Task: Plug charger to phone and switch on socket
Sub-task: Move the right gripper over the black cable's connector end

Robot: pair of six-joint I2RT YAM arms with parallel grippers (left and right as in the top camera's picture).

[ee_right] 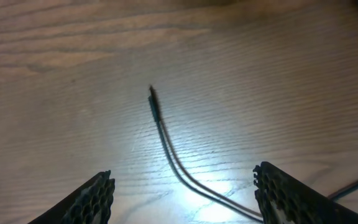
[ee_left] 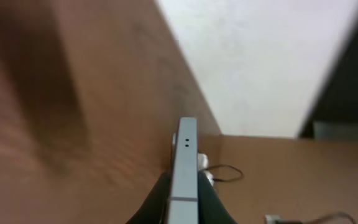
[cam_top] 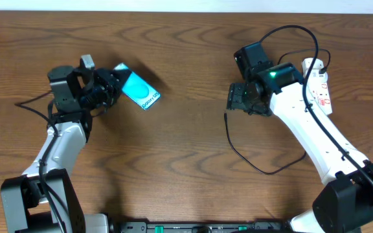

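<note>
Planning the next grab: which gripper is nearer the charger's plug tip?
Right. The right gripper hangs open close over the plug tip, which lies on the table. The left gripper is far off to the left, shut on the phone.

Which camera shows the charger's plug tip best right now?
Right wrist: the plug tip lies on the table, close up, ahead of the open right gripper. Overhead shows it only as a tiny cable end. Left wrist mostly shows the phone edge-on; no tip discernible.

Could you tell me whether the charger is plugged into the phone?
Unplugged: the thin black charger cable ends loose on the wooden table.
</note>
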